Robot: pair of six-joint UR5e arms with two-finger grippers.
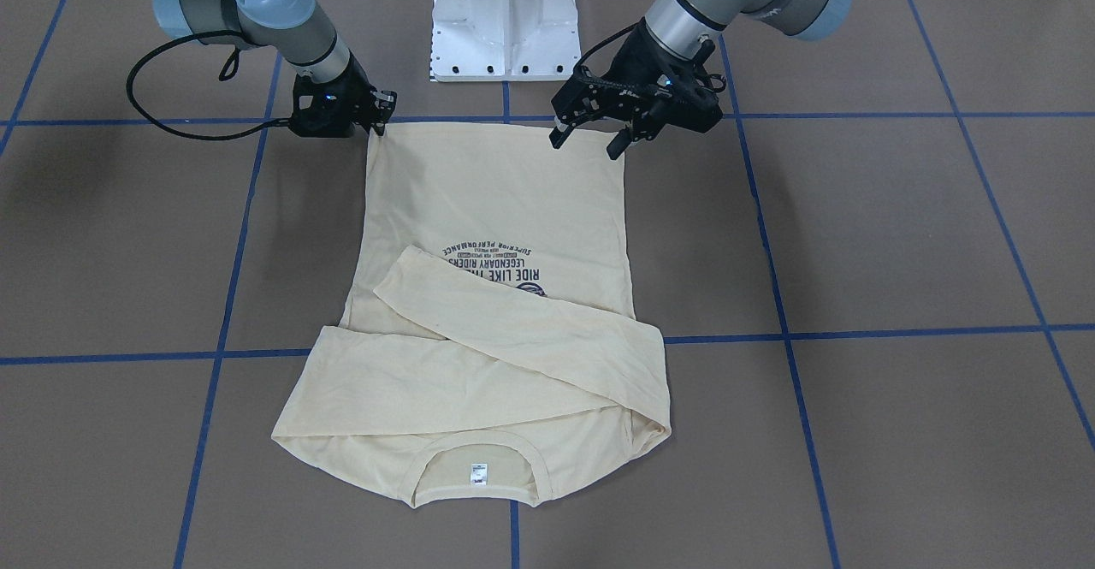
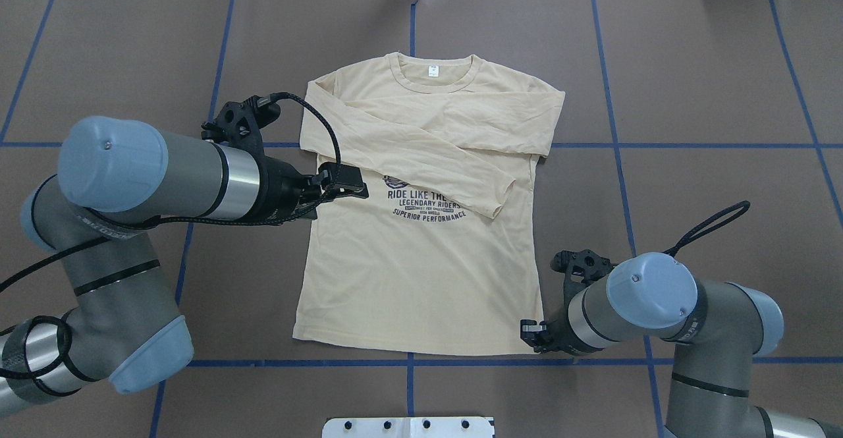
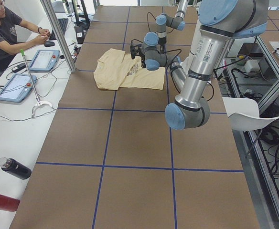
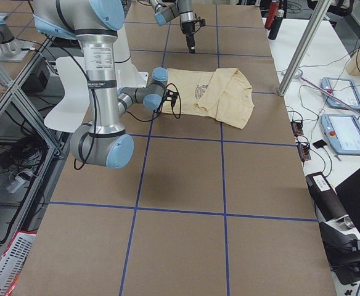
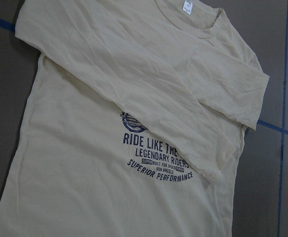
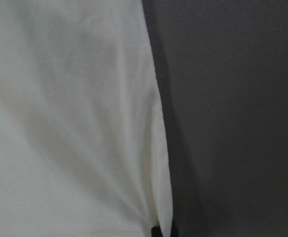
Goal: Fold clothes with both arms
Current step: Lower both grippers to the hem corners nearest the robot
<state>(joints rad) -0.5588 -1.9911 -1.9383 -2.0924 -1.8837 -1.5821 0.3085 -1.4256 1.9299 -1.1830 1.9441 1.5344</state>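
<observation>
The cream-yellow shirt [image 2: 408,273] lies flat on the brown table, print up, collar and white neck tag [image 2: 433,71] on the side away from the robot. Both sleeves are folded across the chest and partly cover the navy print [image 5: 156,158]. My right gripper [image 1: 379,118] is low at the hem corner on my right, shut on that corner; the right wrist view shows the cloth [image 6: 60,123] puckering into the fingertips. My left gripper [image 1: 588,143] hovers open above the shirt's left side, holding nothing, and its wrist camera looks down on the shirt [image 5: 85,173].
The white pedestal base [image 1: 505,21] stands just behind the hem. Blue tape lines [image 2: 619,145] cross the table. Beyond the collar runs a white side table with tablets [image 3: 44,59], a metal pole [image 3: 58,33], bottles [image 3: 13,168] and a seated person [image 3: 5,33].
</observation>
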